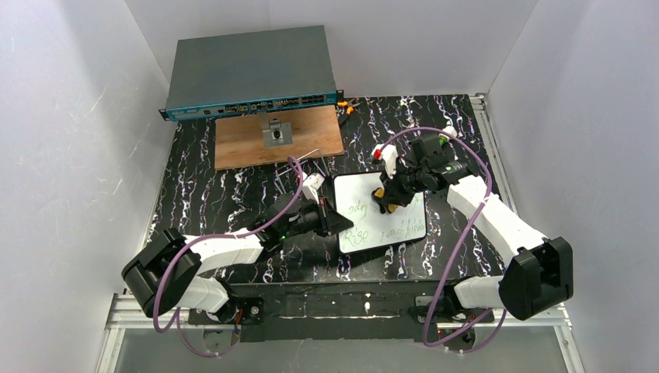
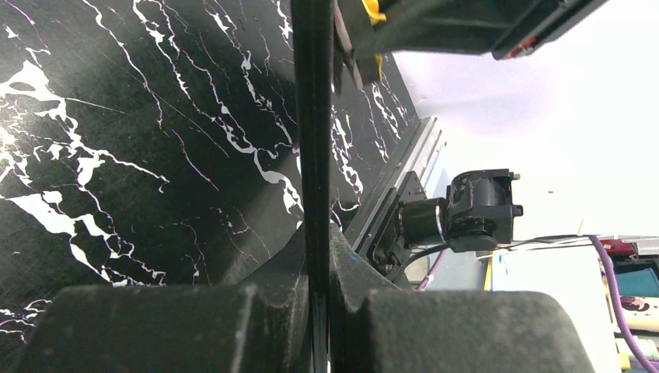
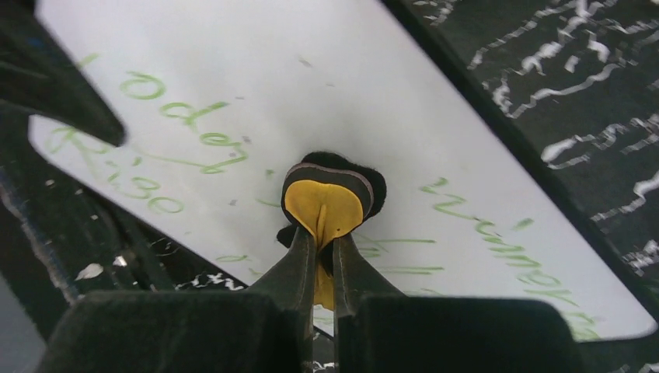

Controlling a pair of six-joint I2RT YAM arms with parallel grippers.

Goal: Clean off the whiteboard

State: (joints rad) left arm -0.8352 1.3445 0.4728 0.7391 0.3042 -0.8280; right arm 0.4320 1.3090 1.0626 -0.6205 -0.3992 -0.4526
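The whiteboard (image 1: 379, 211) is held up above the black marbled table, white with a black rim and green handwriting. My left gripper (image 1: 336, 223) is shut on its left edge; in the left wrist view the board's rim (image 2: 312, 140) runs edge-on between the fingers. My right gripper (image 1: 386, 199) is shut on a small eraser (image 3: 325, 203), yellow with a black felt underside, and presses it on the middle of the whiteboard (image 3: 256, 85). Green writing shows to both sides of the eraser.
A brown wooden panel (image 1: 249, 140) with a small metal fitting lies behind the board, and a grey network switch (image 1: 250, 71) behind that. Loose wires lie near the panel's right end. White walls close in on three sides.
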